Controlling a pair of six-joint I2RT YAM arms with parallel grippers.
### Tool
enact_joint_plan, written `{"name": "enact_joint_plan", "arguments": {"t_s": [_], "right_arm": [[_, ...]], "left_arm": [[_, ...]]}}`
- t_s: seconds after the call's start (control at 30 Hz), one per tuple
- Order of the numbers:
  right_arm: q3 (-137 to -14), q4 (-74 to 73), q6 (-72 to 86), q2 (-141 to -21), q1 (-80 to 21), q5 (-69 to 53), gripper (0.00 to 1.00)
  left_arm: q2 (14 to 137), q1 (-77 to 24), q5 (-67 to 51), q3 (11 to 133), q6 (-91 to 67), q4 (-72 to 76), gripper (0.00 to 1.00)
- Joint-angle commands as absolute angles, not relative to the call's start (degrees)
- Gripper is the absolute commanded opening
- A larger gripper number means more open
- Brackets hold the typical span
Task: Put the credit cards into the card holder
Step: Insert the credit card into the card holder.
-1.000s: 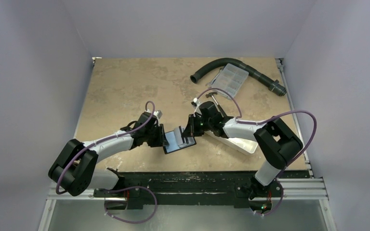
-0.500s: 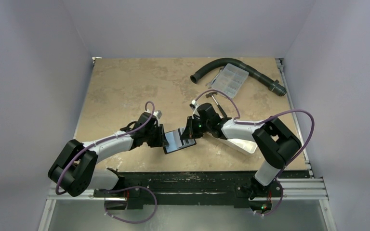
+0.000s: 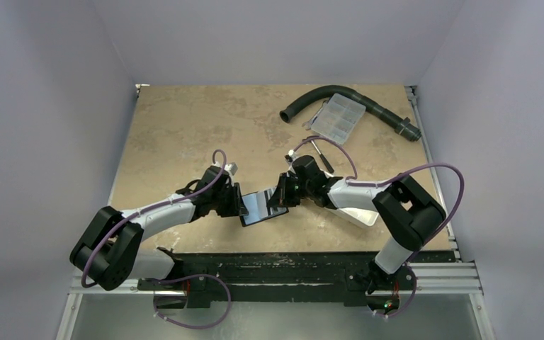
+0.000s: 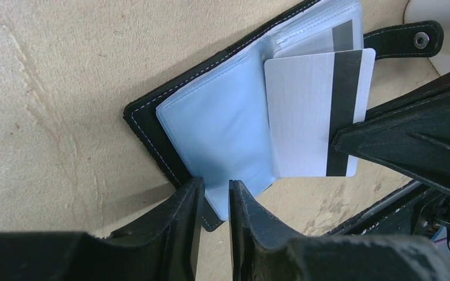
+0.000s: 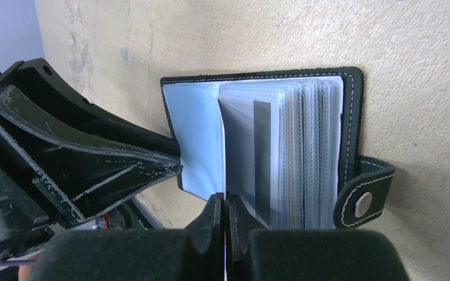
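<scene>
Worktop (image 3: 184, 127) from above: the card holder (image 3: 258, 207) lies open near the front edge, between the left claw (image 3: 241, 203) and the right claw (image 3: 281, 196). Left wrist view: the left claw stands partly open at the card holder's pale near edge. A white credit card (image 4: 304, 111) with a dark stripe lies over the sleeves, clamped at its stripe by the right claw. Right wrist view: the right claw's jaws are pressed together at the sleeves' edge.
</scene>
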State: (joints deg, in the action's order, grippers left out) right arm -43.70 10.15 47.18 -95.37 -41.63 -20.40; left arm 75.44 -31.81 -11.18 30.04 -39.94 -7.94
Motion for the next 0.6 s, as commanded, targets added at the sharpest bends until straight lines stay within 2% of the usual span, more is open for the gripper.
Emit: {"name": "enact_joint_plan", "arguments": {"t_s": [0.0, 0.57], "right_arm": [[-42.8, 10.2, 48.8, -93.9, -41.9, -18.8, 0.0], [-44.8, 13.6, 46.8, -100.6, -41.9, -29.6, 0.0]], "left_arm": [[75.1, -31.5, -11.7, 28.5, -40.7, -7.1, 0.26], [75.3, -31.5, -11.8, 28.5, -40.8, -7.0, 0.26]]}}
